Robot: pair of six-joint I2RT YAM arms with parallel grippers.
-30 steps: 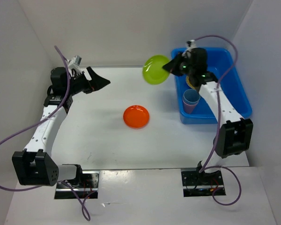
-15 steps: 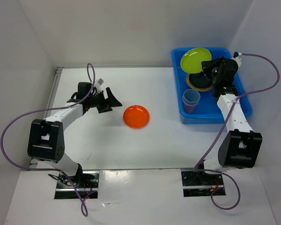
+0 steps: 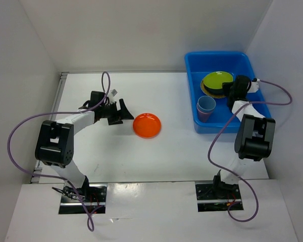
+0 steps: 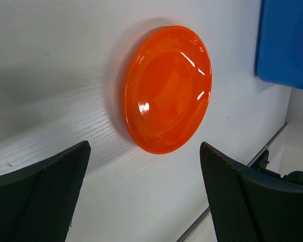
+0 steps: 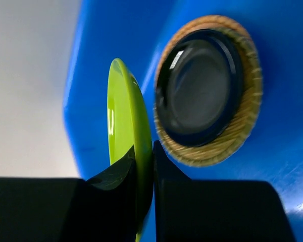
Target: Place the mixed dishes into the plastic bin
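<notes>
Presently the right gripper (image 5: 144,151) is clenched on the green plate (image 5: 122,131) inside the blue bin (image 3: 223,59), apparently just above the black plate (image 5: 202,85). Left gripper (image 4: 144,147) gapes wide beside the orange plate (image 4: 166,88).

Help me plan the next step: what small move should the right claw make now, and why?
Probably open the right claw: it is shut on the green plate at its rim, and the plate hangs inside the bin over the black plate, so letting go should stack it.
</notes>
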